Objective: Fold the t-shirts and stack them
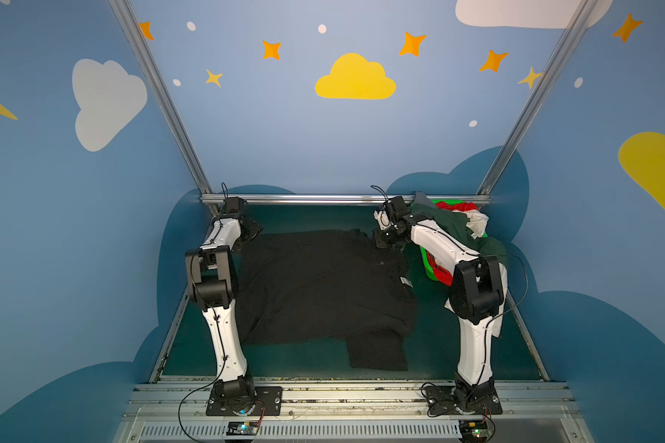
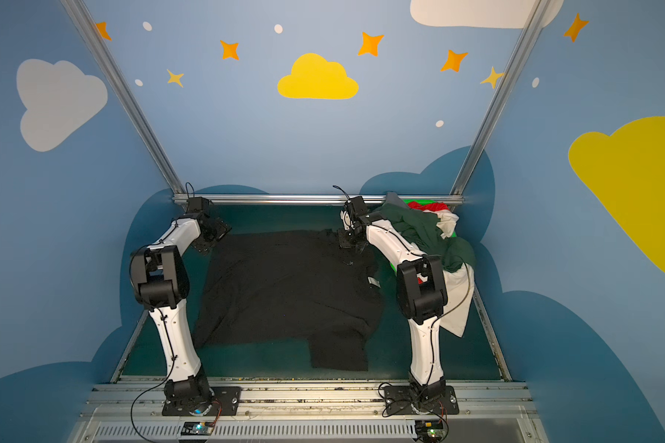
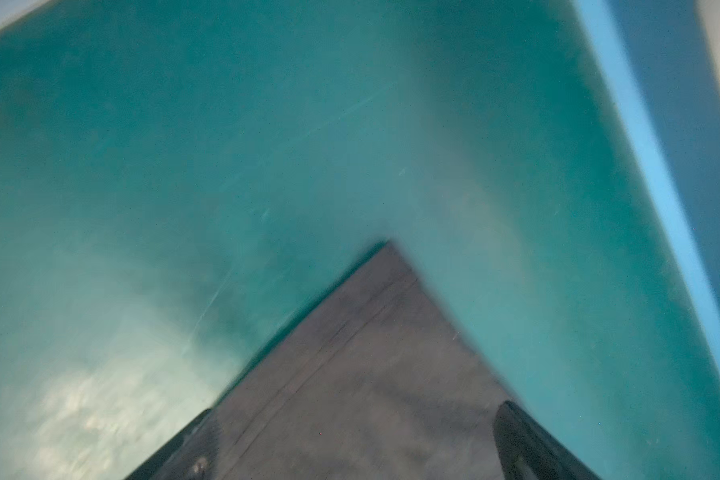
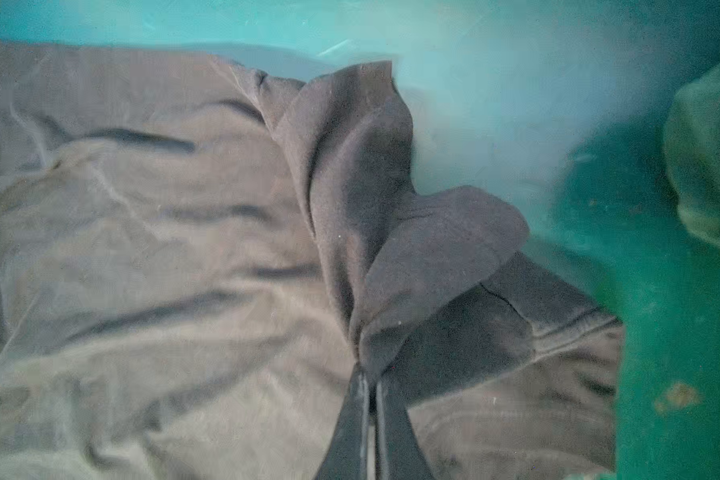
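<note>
Black t-shirt (image 1: 323,291) lay spread but unfolded on your green mat (image 1: 457,345) | your left gripper (image 1: 252,232) stood wide above its far corner, right gripper (image 4: 371,382) pinched a fold of it | three more you could count — dark green t-shirt (image 1: 450,226), white t-shirt (image 1: 478,224), red t-shirt (image 1: 455,207) — heaped over basket (image 1: 427,264) | none folded, none stacked

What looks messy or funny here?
The green basket at the far right overflows: a dark green t-shirt and a white t-shirt spill over its rim. The black t-shirt lies wrinkled, one corner bunched up in the shut right fingers.
</note>
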